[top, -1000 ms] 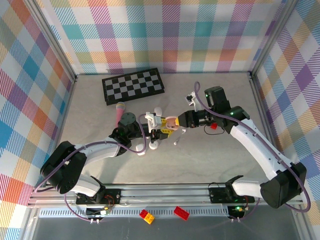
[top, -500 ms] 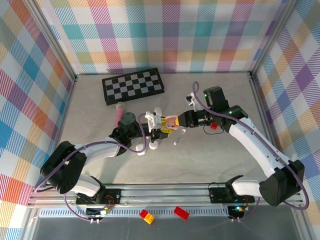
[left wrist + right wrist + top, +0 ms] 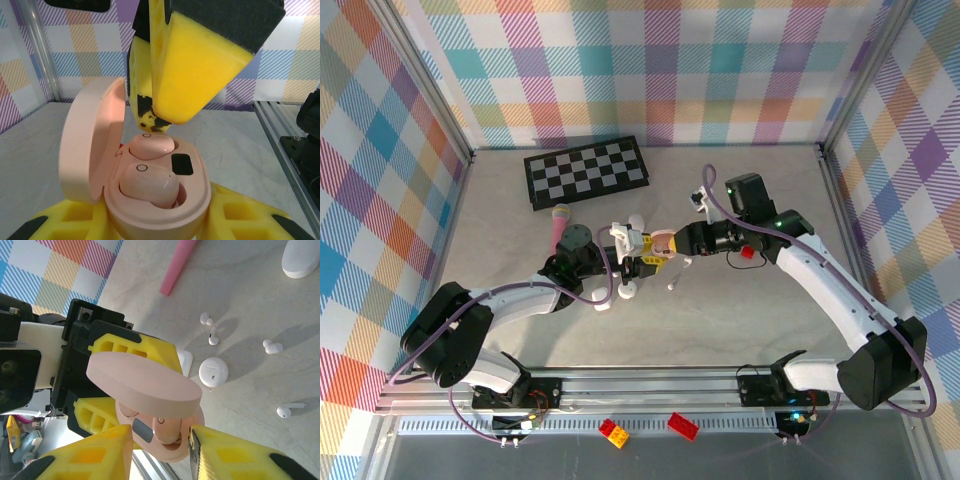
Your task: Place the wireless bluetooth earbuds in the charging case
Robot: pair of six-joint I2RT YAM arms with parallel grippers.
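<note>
Where the overhead camera looks down, we find the left hand point(image 3: 642, 255) and the right hand point(image 3: 676, 243) meeting at the middle of the counter point(image 3: 770, 190), with the pink charging case point(image 3: 663, 243) between them. A checkerboard point(image 3: 585, 170) lies near the back wall, a pink stick point(image 3: 558, 228) beside the left arm, a small red piece point(image 3: 748, 253) by the right arm, and two toy bricks point(image 3: 613, 432) sit in front of the arm bases.

From the left wrist we see the case gripped between the left hand's yellow fingers point(image 3: 250, 220), its lid point(image 3: 90, 145) swung up on the left. Two pinkish earbuds lie in its wells — the near earbud point(image 3: 148, 184) and the far earbud point(image 3: 151, 145). A dark gap shows at the near one's right edge. One yellow finger point(image 3: 195, 75) of the right hand hangs just over the far earbud; we cannot tell whether it touches.

From the right wrist we see that hand's fingers parted, one on each side of the open case, clamping nothing. Beyond it on the counter lie loose white earbuds point(image 3: 272, 346), apart from the pink case, and a round white case point(image 3: 214, 371) among them.
</note>
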